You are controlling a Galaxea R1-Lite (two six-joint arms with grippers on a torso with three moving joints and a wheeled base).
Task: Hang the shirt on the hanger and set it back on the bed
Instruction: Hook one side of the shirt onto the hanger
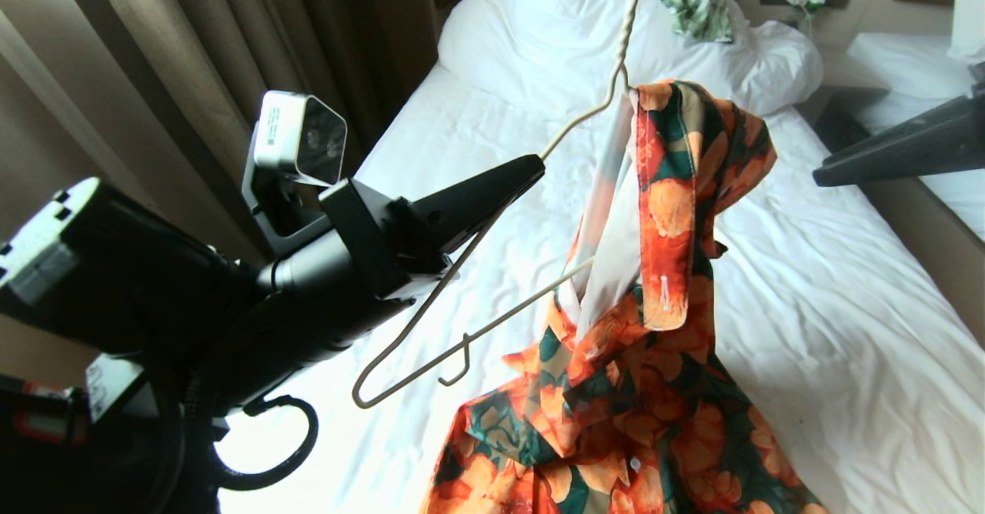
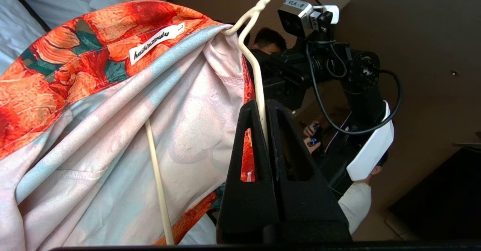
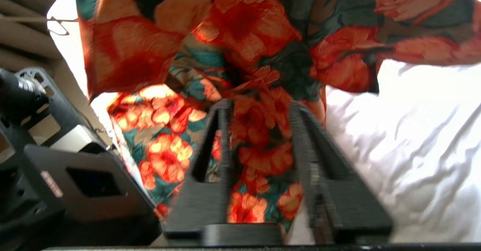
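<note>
Left hand (image 1: 531,169) nearest me, pinching the hanger (image 1: 462,268) wire mid-air above the bed (image 1: 808,329). Shirt (image 1: 662,283) hangs off one shoulder only. Right hand (image 3: 259,138) spread, holding nothing. I reckon the shirt slides off if I tilt.

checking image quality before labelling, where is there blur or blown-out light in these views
Head view: the bed sheet is washed out white at lower left, while the shirt and hanger stay sharp. Left wrist view: crisp, the shirt's neck label readable. Right wrist view: the right claw fingers are smeared by motion, the sheet glaring white.
</note>
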